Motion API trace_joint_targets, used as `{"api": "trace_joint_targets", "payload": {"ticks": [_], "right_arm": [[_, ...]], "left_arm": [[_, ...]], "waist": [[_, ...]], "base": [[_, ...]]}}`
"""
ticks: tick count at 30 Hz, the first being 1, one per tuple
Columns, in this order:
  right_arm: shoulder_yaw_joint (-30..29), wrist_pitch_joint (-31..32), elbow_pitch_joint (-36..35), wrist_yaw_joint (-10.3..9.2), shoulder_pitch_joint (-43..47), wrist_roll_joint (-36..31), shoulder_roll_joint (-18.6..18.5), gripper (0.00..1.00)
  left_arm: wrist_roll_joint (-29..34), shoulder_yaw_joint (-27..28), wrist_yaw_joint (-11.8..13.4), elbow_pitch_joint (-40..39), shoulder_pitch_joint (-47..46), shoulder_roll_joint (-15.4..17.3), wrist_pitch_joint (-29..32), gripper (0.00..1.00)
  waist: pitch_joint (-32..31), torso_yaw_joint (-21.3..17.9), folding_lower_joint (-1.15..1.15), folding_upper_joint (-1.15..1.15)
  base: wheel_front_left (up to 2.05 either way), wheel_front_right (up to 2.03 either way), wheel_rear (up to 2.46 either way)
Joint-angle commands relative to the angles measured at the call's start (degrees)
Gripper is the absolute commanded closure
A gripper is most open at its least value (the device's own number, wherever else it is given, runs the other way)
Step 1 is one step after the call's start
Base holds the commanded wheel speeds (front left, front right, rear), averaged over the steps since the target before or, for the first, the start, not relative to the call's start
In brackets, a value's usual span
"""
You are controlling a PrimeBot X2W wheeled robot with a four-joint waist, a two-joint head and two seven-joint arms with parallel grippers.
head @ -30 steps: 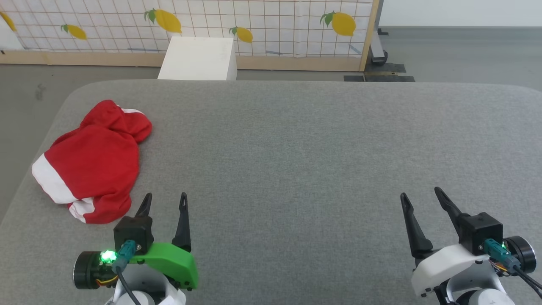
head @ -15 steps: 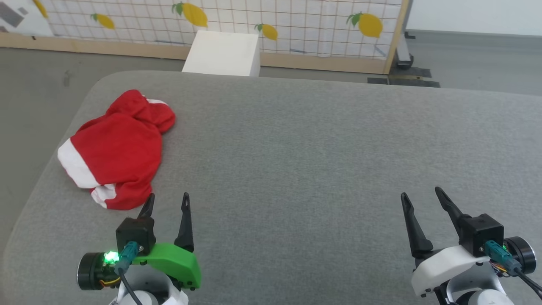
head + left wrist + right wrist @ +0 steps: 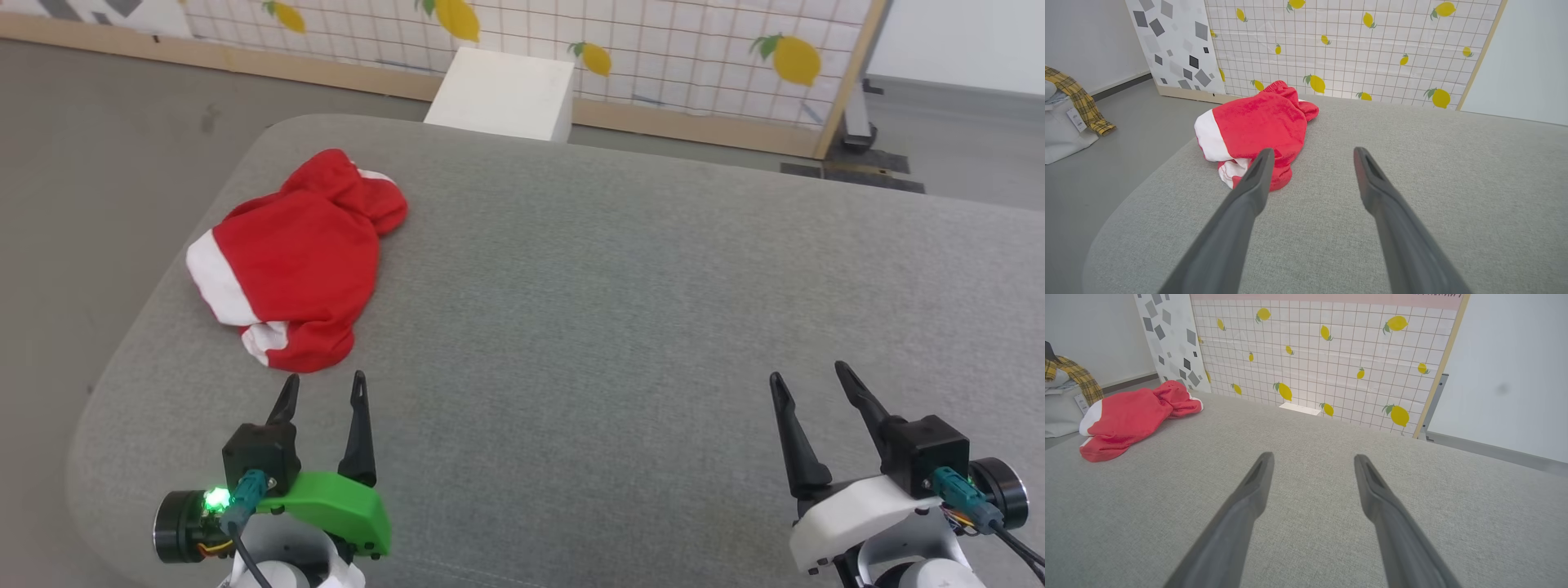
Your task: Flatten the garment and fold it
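Head view first: where is the garment?
— The garment (image 3: 294, 261), bright red with white bands, lies in a crumpled heap on the far left part of a grey fabric-covered table (image 3: 620, 286), close to the table's left edge and its rounded far corner. One white band runs along the side nearest that edge. A second, smaller band shows at the heap's near end.

And the two grippers?
— The left gripper (image 3: 324, 377), on a green mount, is at the lower left, fingers pointing away from the robot. Its fingers are spread apart and hold nothing. Their tips stop just short of the garment's near end, with a strip of bare table between. The right gripper (image 3: 807, 371), on a white mount, is at the lower right, well apart from the garment. Its fingers are likewise spread and hold nothing.

What do the wrist views add?
— In the left wrist view the red heap sits just beyond the left finger. In the right wrist view it lies far off to the left.

Anything behind the table?
— A white box (image 3: 502, 94) stands on the grey floor just past the far edge, in front of a gridded panel (image 3: 653, 49) printed with lemons.
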Motion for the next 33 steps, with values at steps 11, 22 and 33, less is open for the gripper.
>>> {"api": "trace_joint_targets", "payload": {"ticks": [11,22,33], "right_arm": [[0.5,-1.5,0.8,-0.04,-1.7,0.7,0.1,0.00],[0.9,-2.3,1.4,-0.05,-2.1,1.0,0.1,0.00],[1.0,-3.4,1.8,-0.06,-2.3,1.4,0.1,0.00]], "left_arm": [[-1.6,-0.2,1.1,0.8,-1.1,0.5,-1.8,0.00],[-2.8,-0.1,1.9,1.4,-0.9,0.6,-3.1,0.00],[-3.9,-0.3,2.6,2.3,-1.0,0.7,-4.4,0.00]], "waist": [[0.1,4.8,-0.01,0.00],[0.4,7.7,-0.01,0.00],[0.5,10.9,-0.01,0.00]], "base": [[0.00,0.00,0.00],[0.00,0.00,0.00],[0.00,0.00,0.00]]}}
